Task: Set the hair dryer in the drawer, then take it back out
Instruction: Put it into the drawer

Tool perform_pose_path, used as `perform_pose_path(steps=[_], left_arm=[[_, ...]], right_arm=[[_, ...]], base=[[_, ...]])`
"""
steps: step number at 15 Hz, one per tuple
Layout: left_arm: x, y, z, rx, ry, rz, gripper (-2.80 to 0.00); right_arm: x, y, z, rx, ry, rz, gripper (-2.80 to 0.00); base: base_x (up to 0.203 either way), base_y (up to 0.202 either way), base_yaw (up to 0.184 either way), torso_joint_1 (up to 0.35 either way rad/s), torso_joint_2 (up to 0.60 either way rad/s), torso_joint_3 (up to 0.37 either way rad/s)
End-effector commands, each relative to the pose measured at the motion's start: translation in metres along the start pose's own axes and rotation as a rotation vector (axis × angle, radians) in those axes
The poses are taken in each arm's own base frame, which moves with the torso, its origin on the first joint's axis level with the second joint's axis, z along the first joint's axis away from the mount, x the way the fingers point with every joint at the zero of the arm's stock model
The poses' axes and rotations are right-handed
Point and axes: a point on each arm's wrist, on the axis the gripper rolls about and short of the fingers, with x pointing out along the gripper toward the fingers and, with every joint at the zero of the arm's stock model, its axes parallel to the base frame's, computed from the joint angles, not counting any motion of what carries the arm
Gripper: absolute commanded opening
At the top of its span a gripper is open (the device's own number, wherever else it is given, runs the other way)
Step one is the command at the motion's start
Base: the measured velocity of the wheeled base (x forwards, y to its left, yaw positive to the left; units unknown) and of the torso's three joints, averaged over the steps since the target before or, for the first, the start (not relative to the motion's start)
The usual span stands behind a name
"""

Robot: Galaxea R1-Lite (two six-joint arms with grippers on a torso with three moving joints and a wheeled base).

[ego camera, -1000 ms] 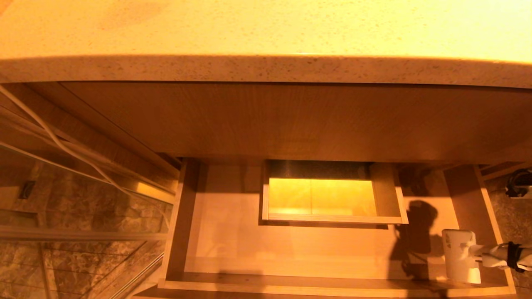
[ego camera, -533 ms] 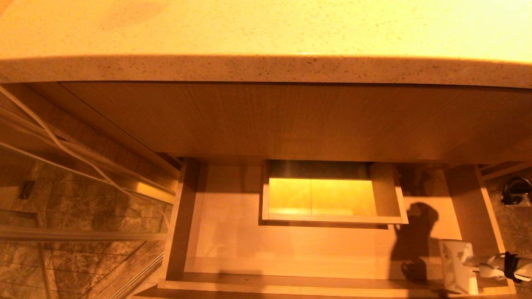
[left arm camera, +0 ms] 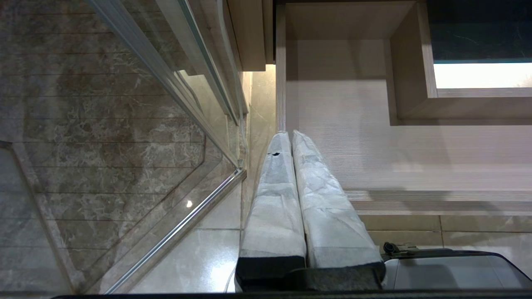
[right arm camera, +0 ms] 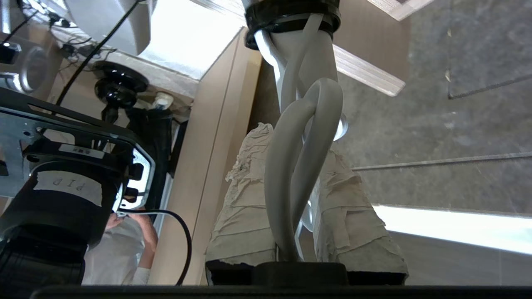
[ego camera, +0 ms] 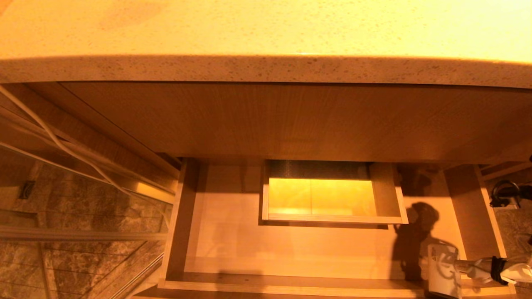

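Since one second ago, the hair dryer (ego camera: 444, 270) has moved toward the near edge of the head view and a little to the left; its white body now stands over the near right corner of the drawer (ego camera: 183, 216), partly cut by the lower border. Its shadow on the drawer floor has shifted with it. The black looped part at the right edge has also moved left and a little nearer.

At the near right of the head view, the right gripper (right arm camera: 291, 182) is clenched around the handle of the hair dryer, one wrapped finger (right arm camera: 245, 199) on each side. The looped white cord (right arm camera: 299, 158), bound by a black strap, lies along the handle in front of the wrist camera.

The drawer is pulled out fully under the speckled countertop (ego camera: 266, 68) and the taller wood panel (ego camera: 291, 120). Inside it, at the far middle, is the boxed rectangular cutout (ego camera: 386, 191), through which a bright floor shows. The drawer floor around the cutout holds no object; only shadows lie on it. Whether the hair dryer touches the drawer floor or front, I cannot tell.

The left gripper (left arm camera: 291, 137) is parked to the left of the drawer, above the marble floor tiles (left arm camera: 104, 124), its two wrapped fingers pressed together and holding nothing.
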Motion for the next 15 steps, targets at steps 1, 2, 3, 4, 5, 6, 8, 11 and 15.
perform_pose_path(steps=[1, 2, 3, 4, 5, 6, 8, 11, 15], left_arm=[[0.000, 0.000, 0.000, 0.000, 0.001, 0.000, -2.80], [0.000, 0.000, 0.000, 0.000, 0.001, 0.000, -2.80], [0.000, 0.000, 0.000, 0.000, 0.001, 0.000, -2.80], [0.000, 0.000, 0.000, 0.000, 0.001, 0.000, -2.80], [0.000, 0.000, 0.000, 0.000, 0.001, 0.000, -2.80], [0.000, 0.000, 0.000, 0.000, 0.001, 0.000, -2.80], [0.000, 0.000, 0.000, 0.000, 0.001, 0.000, -2.80], [0.000, 0.000, 0.000, 0.000, 0.001, 0.000, -2.80], [0.000, 0.000, 0.000, 0.000, 0.001, 0.000, -2.80]], right_arm=[[0.006, -0.001, 0.002, -0.009, 0.019, 0.021, -2.80], [0.008, -0.001, 0.003, -0.012, 0.021, 0.028, -2.80], [0.008, -0.001, 0.005, -0.015, 0.021, 0.029, -2.80], [0.010, -0.002, 0.006, -0.017, 0.015, 0.041, -2.80], [0.011, -0.002, 0.006, -0.017, 0.015, 0.041, -2.80], [0.011, -0.003, 0.007, -0.015, 0.010, 0.035, -2.80], [0.015, -0.006, 0.010, -0.010, -0.006, 0.016, -2.80], [0.021, -0.009, 0.013, -0.011, 0.001, 0.025, -2.80], [0.035, -0.020, 0.025, -0.007, -0.029, -0.009, -2.80]], base=[[0.000, 0.000, 0.000, 0.000, 0.00, 0.000], [0.000, 0.000, 0.000, 0.000, 0.00, 0.000], [0.000, 0.000, 0.000, 0.000, 0.00, 0.000], [0.000, 0.000, 0.000, 0.000, 0.00, 0.000], [0.000, 0.000, 0.000, 0.000, 0.00, 0.000], [0.000, 0.000, 0.000, 0.000, 0.00, 0.000], [0.000, 0.000, 0.000, 0.000, 0.00, 0.000], [0.000, 0.000, 0.000, 0.000, 0.00, 0.000], [0.000, 0.000, 0.000, 0.000, 0.00, 0.000]])
